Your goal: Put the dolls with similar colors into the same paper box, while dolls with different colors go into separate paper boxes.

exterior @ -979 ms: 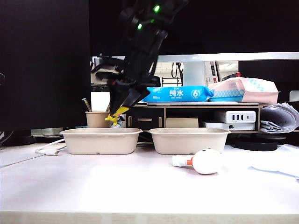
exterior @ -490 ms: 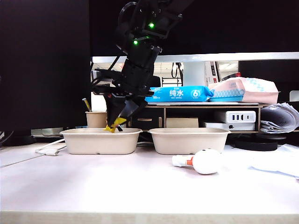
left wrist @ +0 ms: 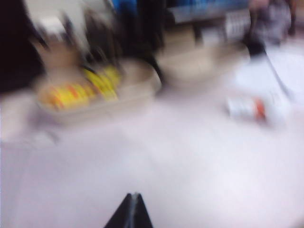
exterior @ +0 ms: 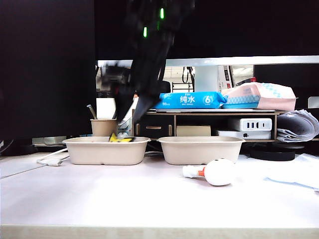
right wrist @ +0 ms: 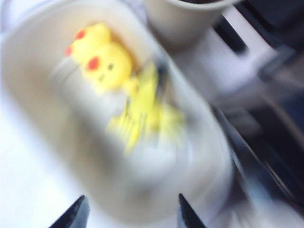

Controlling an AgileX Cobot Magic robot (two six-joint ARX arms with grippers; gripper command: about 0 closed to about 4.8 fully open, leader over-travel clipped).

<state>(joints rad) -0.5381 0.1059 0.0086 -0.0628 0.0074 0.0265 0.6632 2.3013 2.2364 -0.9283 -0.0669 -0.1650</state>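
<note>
— What are the right gripper [right wrist: 129, 214] jaws doing?

— They're standing apart with nothing between them, hovering over the left paper box [exterior: 106, 150]. Two yellow dolls [right wrist: 124, 97] are lying inside it, touching.

— And the left gripper [left wrist: 131, 212]?

— Its tips are meeting in a point, empty, over bare table [exterior: 124, 194]. The round white doll [exterior: 215, 172] is lying on the table before the right paper box [exterior: 201, 149].
</note>
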